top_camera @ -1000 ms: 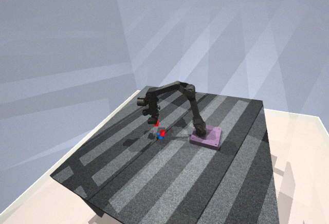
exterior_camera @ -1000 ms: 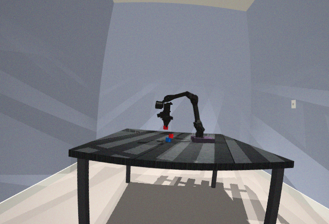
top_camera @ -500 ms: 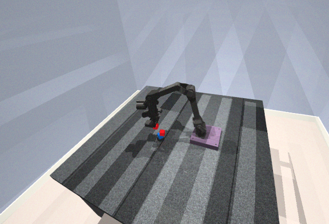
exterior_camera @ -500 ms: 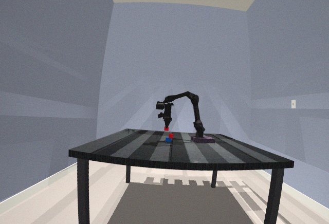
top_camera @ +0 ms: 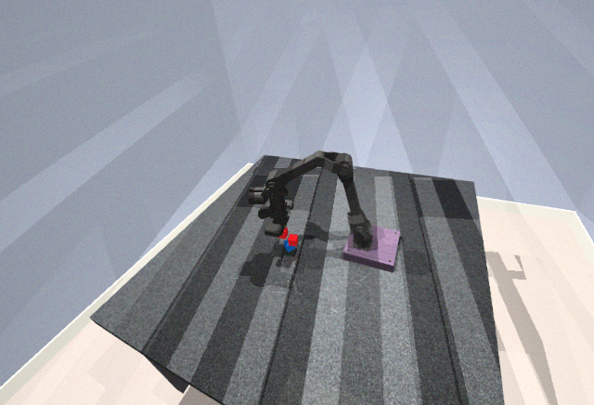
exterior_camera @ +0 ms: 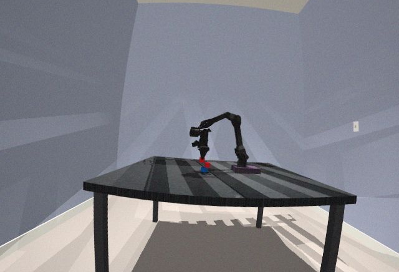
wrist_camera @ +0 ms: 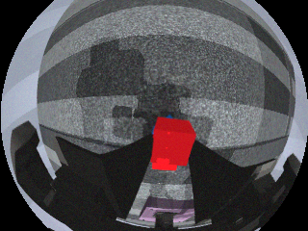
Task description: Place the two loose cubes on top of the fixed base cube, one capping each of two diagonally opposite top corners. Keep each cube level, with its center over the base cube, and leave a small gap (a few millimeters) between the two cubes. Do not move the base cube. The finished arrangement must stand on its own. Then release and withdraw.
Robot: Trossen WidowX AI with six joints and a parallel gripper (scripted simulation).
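The blue base cube (top_camera: 289, 247) (exterior_camera: 204, 170) sits on the table; in the wrist view only slivers of it show behind the held cube. One red cube (top_camera: 292, 240) (exterior_camera: 207, 165) rests on its top, off toward the robot's base side; its edge (wrist_camera: 161, 166) shows below the held cube in the wrist view. My gripper (exterior_camera: 202, 158) (wrist_camera: 172, 141) points down and is shut on the other red cube (top_camera: 284, 233) (exterior_camera: 201, 160) (wrist_camera: 173, 141). The held cube is above the base cube's height, up and to the left of the resting cube in the exterior view. The gap between them is too small to judge.
The arm's purple base plate (top_camera: 371, 258) (exterior_camera: 254, 170) is on the table (top_camera: 326, 343) (exterior_camera: 219, 191) to the right of the cubes; it also shows at the bottom of the wrist view. The arm arches over from it. The arm's shadow falls around the cubes.
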